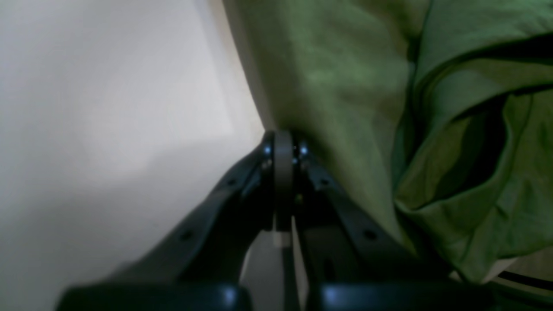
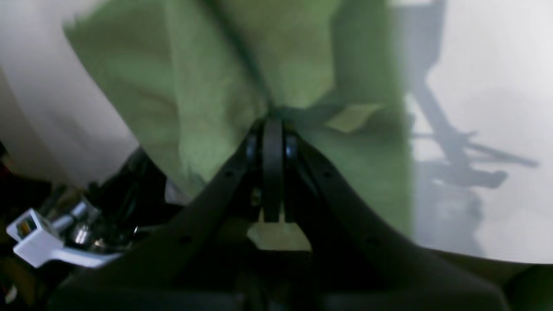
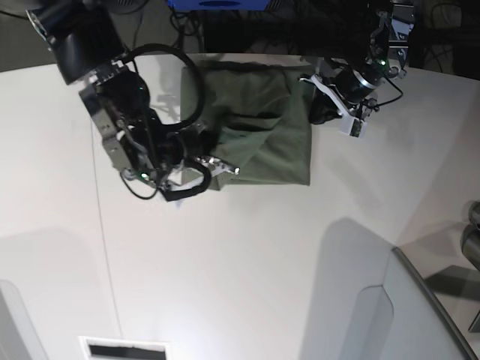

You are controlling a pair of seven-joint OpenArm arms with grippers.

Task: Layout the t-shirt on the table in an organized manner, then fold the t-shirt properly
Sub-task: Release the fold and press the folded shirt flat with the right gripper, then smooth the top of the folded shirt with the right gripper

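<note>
T-shirt (image 3: 259, 127) bunched at table (image 3: 247, 277) far edge, between arms. Left gripper (image 1: 284, 149) clamped on cloth edge; right gripper (image 2: 273, 125) likewise, fabric pinched at tips. Likely light, limp, drapes and creases; safer to hold hems or shoulder seams, pull taut

Left claw (image 1: 284, 149) and right claw (image 2: 273, 129) both clamped.

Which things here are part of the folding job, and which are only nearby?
Part of the job: t-shirt, table, left gripper and right gripper, both shut on the t-shirt.
Only nearby: grey panel, cables.
</note>
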